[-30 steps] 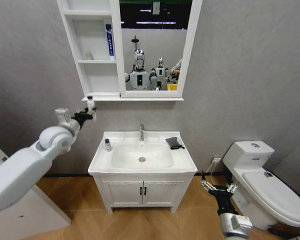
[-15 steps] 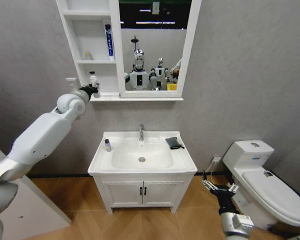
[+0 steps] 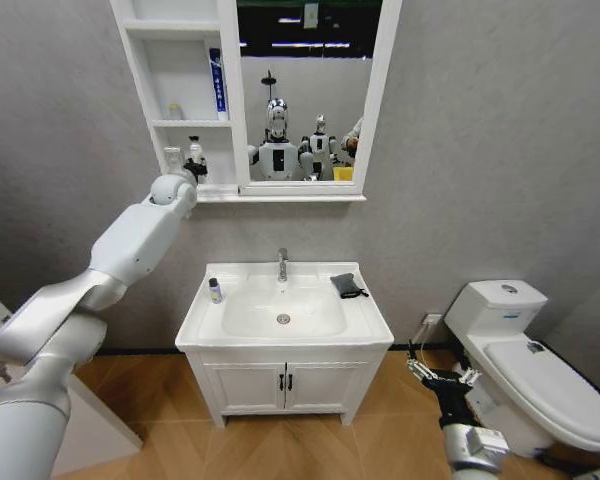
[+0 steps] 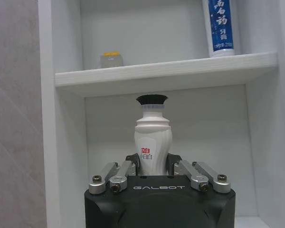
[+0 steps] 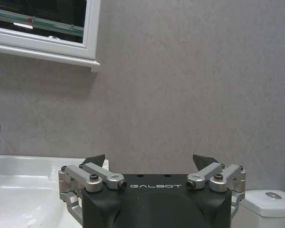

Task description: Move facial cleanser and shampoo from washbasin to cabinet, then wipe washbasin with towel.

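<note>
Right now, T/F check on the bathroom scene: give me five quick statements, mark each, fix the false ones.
1. The left gripper is shut on the white bottle inside the cabinet's lowest niche. True.
2. The towel lies in the washbasin bowl. False: it lies on the rim, to the faucet's right.
3. The right gripper is open and holds nothing, low beside the toilet. True.
4. A small dark-capped bottle stands on the washbasin's left rim. True.
5. The blue tube shares a niche with the white bottle. False: it stands one shelf higher, in the middle niche.
</note>
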Robot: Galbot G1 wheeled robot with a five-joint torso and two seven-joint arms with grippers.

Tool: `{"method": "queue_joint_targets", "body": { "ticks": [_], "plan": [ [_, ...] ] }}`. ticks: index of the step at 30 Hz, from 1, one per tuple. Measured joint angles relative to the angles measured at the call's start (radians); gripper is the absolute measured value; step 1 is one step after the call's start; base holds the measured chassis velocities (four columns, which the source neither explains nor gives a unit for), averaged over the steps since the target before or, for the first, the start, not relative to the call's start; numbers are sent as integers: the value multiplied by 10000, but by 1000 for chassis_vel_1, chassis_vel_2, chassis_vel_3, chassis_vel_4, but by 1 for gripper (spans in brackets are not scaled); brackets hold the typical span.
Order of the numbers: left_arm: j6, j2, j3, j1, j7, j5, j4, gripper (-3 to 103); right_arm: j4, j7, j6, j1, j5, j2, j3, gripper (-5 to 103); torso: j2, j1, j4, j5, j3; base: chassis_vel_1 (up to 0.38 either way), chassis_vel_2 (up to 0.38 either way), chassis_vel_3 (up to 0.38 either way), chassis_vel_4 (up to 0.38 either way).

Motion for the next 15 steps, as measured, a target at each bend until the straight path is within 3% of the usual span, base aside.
{"method": "queue_joint_targets", "body": {
  "ticks": [8,9,15],
  "plan": [
    [-366,-528,-478,-2,293,723,1240,30,-1,19,-4,-9,26,-19,17,100,1,-2,1,-2,0,0,0,0,0],
    [-608,-978,-970,-49,466,1112,2023,30,5,19,-7,-31,27,-1,14,100,1,-2,1,-3,0,0,0,0,0],
    [-960,-1656,-1680,-290,885,1901,3123,30,54,17,-8,-113,27,-4,29,100,1,-1,-2,-1,0,0,0,0,0]
  ]
}}
